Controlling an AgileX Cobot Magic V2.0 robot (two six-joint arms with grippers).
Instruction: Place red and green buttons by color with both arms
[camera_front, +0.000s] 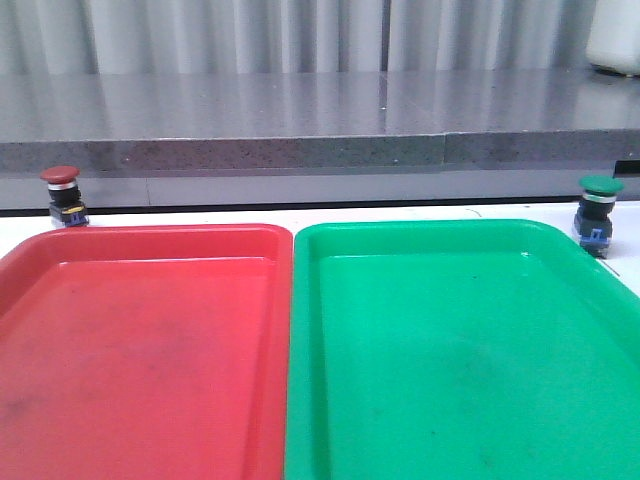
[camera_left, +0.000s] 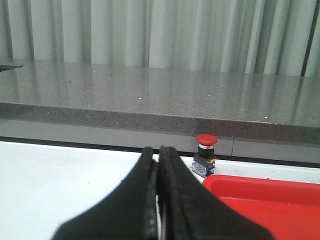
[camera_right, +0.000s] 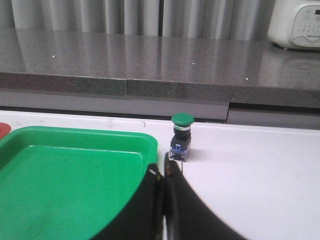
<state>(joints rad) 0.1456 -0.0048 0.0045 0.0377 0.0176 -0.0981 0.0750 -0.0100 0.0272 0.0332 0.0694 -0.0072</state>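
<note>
Two closed, empty pincers, left (camera_left: 158, 165), right (camera_right: 163, 172), seen only by wrist cameras, front shows both trays.

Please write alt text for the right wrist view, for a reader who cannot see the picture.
A green button stands upright on the white table, just outside the far corner of an empty green tray. The right gripper, black and shut, points toward the button without touching it. Behind runs a grey counter with a white appliance.
</note>
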